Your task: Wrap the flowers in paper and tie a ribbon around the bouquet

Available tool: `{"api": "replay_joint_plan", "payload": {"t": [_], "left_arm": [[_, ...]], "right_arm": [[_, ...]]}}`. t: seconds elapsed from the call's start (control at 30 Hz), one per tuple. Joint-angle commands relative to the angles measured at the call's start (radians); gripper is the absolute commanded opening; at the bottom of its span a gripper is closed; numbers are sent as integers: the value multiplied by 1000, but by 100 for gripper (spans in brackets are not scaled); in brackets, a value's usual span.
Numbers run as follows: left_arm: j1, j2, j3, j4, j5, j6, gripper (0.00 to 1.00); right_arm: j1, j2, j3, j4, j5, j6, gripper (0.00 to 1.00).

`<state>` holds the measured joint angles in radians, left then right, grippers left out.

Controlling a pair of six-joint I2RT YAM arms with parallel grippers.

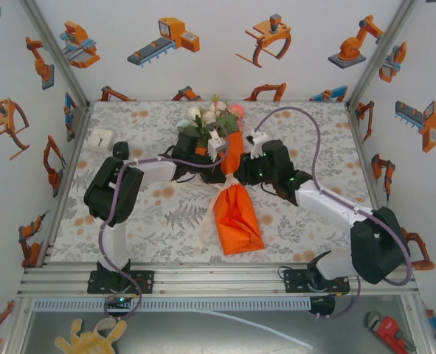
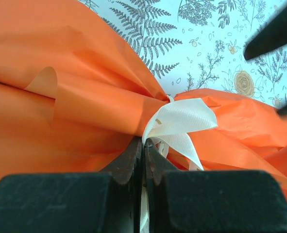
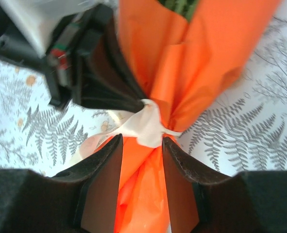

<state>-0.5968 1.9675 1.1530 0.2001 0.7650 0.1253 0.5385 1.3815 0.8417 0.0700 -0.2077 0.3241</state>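
The bouquet (image 1: 231,153) lies in the middle of the tablecloth (image 1: 151,228). Its flowers (image 1: 216,116) point at the far wall. The paper (image 1: 237,217) narrows to a waist, then flares out toward the arm bases.

The ribbon (image 2: 182,119) is wrapped around that waist. One loose end trails off down the cloth on the left of the paper.

The left arm (image 1: 114,195) rises from its base and bends sharply at the elbow. Its forearm runs level to the right across the table and ends at the waist. The left gripper (image 2: 143,144) has its fingers pressed together on the ribbon, right against the knot. A sliver of white runs down between them.

The right arm (image 1: 328,203) comes from the other side. Its elbow is folded near the right edge, and the forearm angles back in and up toward the same spot. The right gripper (image 3: 142,141) faces the left one across the paper. Its fingers (image 3: 109,165) are spread, one on each side of the orange neck, just below the knot. I cannot tell whether the pads are touching the paper.

In the right wrist view, the tip of the left gripper meets the ribbon from the upper left.
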Motion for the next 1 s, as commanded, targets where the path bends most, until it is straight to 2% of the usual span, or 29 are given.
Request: {"api": "replay_joint_plan", "payload": {"t": [0.0, 0.13, 0.2, 0.37, 0.43, 0.6, 0.8, 0.97], "left_arm": [[-17, -33, -24, 36, -26, -30, 11], [-20, -36, -31, 50, -31, -42, 10], [-23, -44, -37, 52, -34, -43, 10], [-22, -50, -43, 41, -53, -29, 10], [-22, -47, -45, 47, -53, -29, 10], [-22, -45, -47, 68, -57, -38, 10], [-20, -51, -43, 49, -60, -24, 10], [-20, -51, -39, 46, -58, -24, 10]], "right_arm": [[-64, 50, 43, -69, -41, 111, 33], [-106, 138, 65, -83, -74, 80, 22], [-124, 179, 63, -44, -133, 69, 16], [-125, 277, 81, 98, -394, 79, 17], [-125, 303, 79, 158, -444, 102, 18], [-126, 323, 79, 160, -450, 103, 18], [-160, 284, 67, 115, -371, 86, 18], [-160, 308, 94, 112, -443, 98, 17]]}}
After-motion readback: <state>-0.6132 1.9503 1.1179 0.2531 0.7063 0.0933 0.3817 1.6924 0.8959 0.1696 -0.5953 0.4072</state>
